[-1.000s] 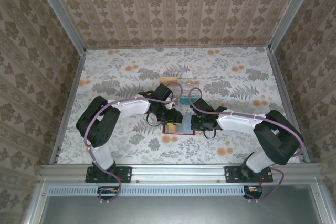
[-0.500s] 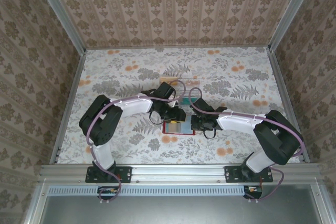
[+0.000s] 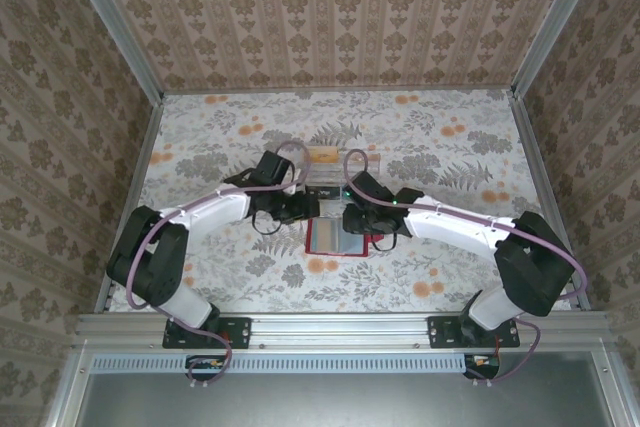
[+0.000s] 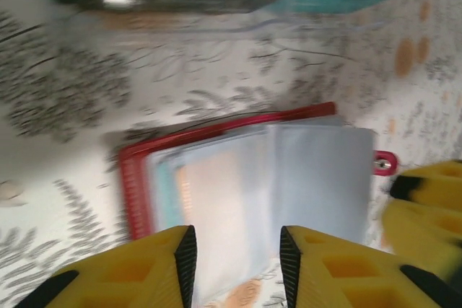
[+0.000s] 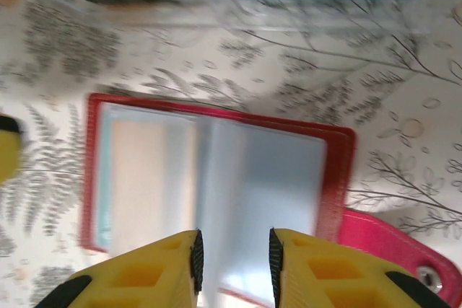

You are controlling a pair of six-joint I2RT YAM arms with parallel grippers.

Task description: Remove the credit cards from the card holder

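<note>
- Both arms have shifted in the last second: the left gripper (image 4: 237, 268) has drawn back toward the left rim of the card holder (image 5: 216, 185), its elbow swinging wide, and the right gripper (image 5: 232, 265) has slid in over the open pages.
- Each claw is hanging released, with its fingers parted and nothing that I can see pinched between them.
- Just beneath and ahead of the right fingertips, the holder is lying open and flat, grey-blue sleeves up. Its closing tab (image 5: 393, 247) is trailing off to the fingers' right.
- A tan card (image 5: 148, 178) seems to be sitting under the sleeve left of the right claw. Blur is hiding its edges.
- Farther ahead of both claws, a clear tray (image 5: 303, 16) is lying across the view.
- To my eye, one claw should be pressing the red rim down while the other is nipping the card's exposed edge. The pull should be running low and straight along the sleeve, or the whole holder will be dragging after it.
</note>
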